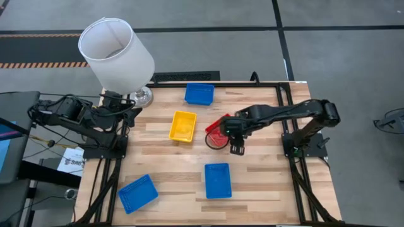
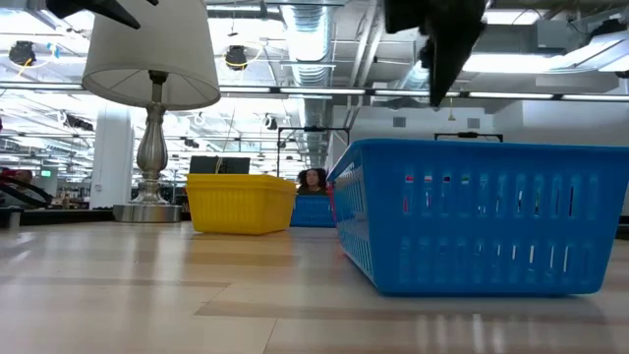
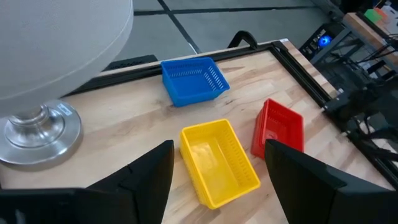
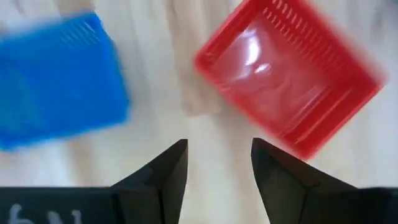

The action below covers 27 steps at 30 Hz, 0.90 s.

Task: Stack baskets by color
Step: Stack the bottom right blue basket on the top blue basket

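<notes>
The right gripper [image 1: 237,149] hangs with fingers apart and empty just beside the red basket [image 1: 218,129], which seems to sit tilted, next to the yellow basket [image 1: 183,125] mid-bench. The left gripper [image 3: 217,180] waits spread open near the lamp [image 1: 117,53].

overhead, table-level, two wrist views

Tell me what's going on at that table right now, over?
Right gripper open above table, red basket beside it, not held. Left gripper open, parked by lamp. Blue baskets scattered, unstacked.
</notes>
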Tool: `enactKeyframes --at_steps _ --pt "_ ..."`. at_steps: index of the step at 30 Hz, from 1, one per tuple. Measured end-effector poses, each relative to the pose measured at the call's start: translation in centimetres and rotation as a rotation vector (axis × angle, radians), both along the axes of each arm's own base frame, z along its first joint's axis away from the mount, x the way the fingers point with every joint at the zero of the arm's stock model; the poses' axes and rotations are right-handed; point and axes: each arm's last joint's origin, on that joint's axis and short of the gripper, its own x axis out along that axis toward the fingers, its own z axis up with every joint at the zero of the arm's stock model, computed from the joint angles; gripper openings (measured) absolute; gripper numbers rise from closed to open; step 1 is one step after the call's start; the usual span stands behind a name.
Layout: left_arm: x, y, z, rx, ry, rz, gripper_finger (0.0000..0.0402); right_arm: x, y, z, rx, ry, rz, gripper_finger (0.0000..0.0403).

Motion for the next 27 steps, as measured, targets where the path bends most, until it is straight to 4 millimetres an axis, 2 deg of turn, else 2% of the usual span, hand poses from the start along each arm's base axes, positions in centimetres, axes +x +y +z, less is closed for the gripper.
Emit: enactKeyframes --at_steps 4,8,13,18,23,27 --pt "0.0 -0.1 0.0 -0.034 -0.008 -0.008 0.0238 -1.1 1.9 0.9 0.156 -0.002 -0.282 0.0197" --pt "0.1 -0.1 0.0 -0.068 -0.025 0.001 0.0238 -1.5 5.3 0.6 0.222 0.028 -0.448 0.0195" --pt "0.1 -0.1 0.0 -0.106 -0.058 0.030 0.0238 -1.1 9.2 -1.8 0.225 0.108 -0.586 0.0203" --pt "0.1 -0.1 0.0 -0.113 -0.064 0.035 0.0238 -0.1 12.3 -4.3 0.249 0.118 -0.688 0.0214" --pt "0.1 -0.1 0.0 -0.076 -0.053 0.031 0.0238 0.9 14.4 -6.0 0.308 0.093 -0.765 0.0217" --pt "0.0 0.1 0.1 -0.028 -0.060 0.063 0.0238 1.6 15.2 -6.8 0.339 0.074 -0.828 0.0215"
